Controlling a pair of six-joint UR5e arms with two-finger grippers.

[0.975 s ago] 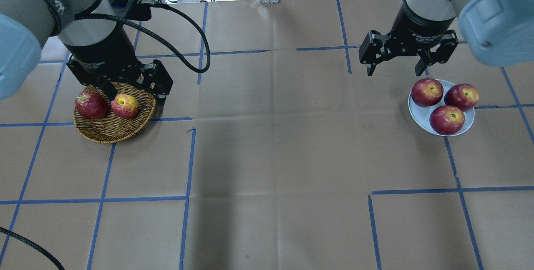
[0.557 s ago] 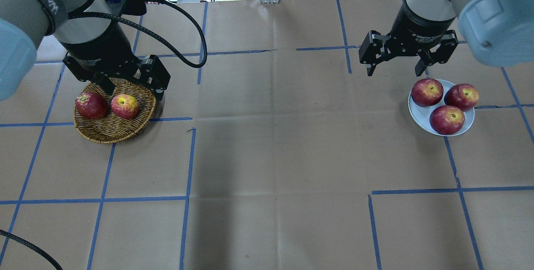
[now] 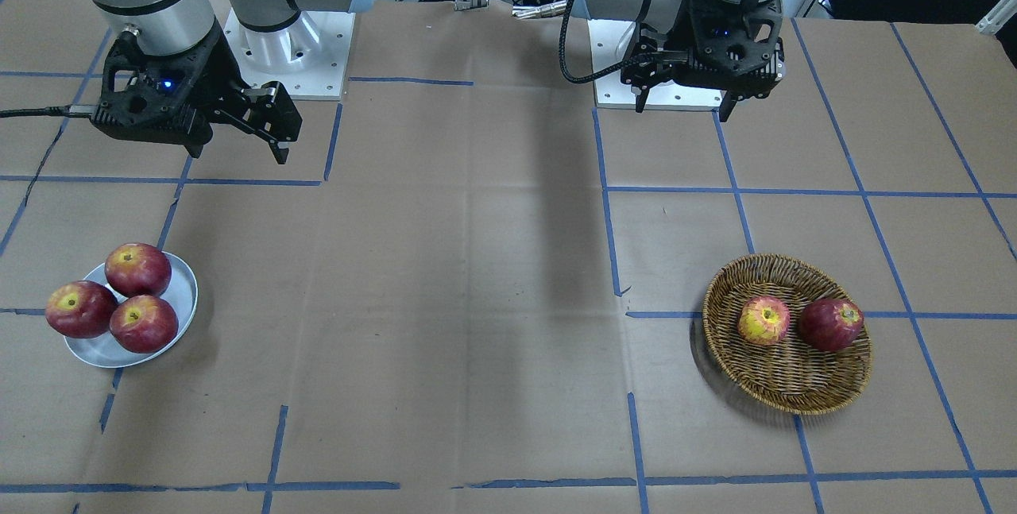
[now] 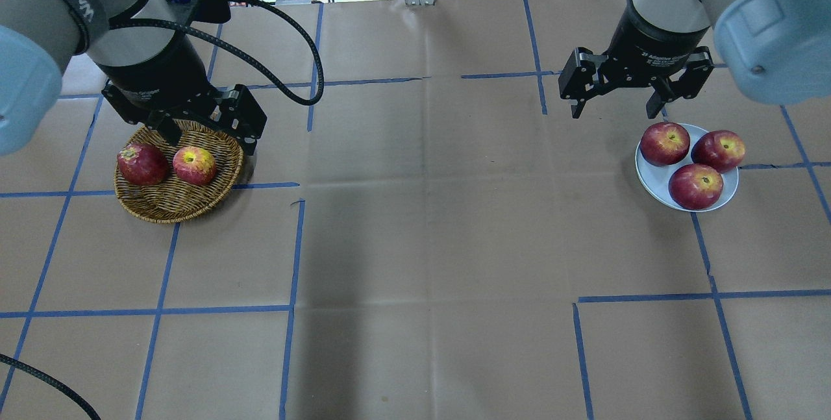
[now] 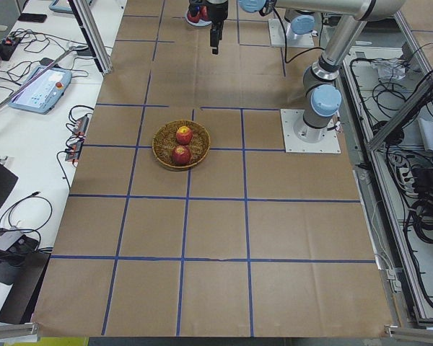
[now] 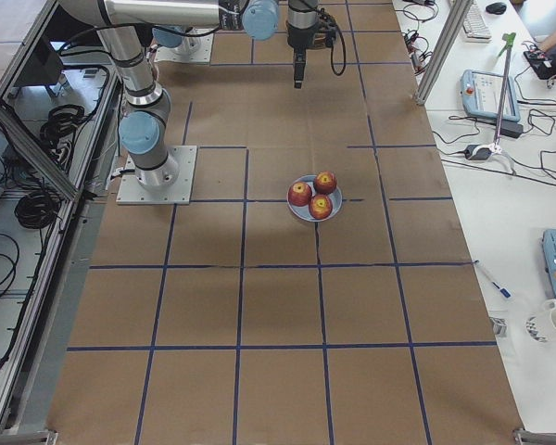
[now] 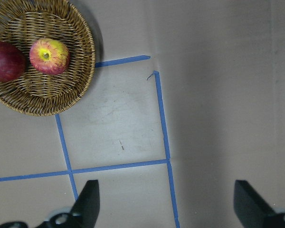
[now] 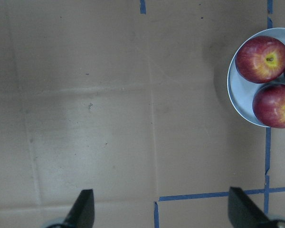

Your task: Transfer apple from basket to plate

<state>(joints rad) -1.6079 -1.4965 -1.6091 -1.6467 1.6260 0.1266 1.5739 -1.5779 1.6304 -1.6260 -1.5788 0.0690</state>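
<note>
Left gripper (image 4: 209, 136), fingers (image 7: 88, 199) spread and empty, hangs raised near the basket (image 4: 162, 212), upper left in the overhead view, likely staged for the apple (image 4: 194, 165). Right gripper (image 4: 613, 108), fingers apart, idles upper right beside the plate (image 4: 654, 180).

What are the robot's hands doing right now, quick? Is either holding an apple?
Left gripper: open, holding nothing.
Right gripper: open, holding nothing.
</note>
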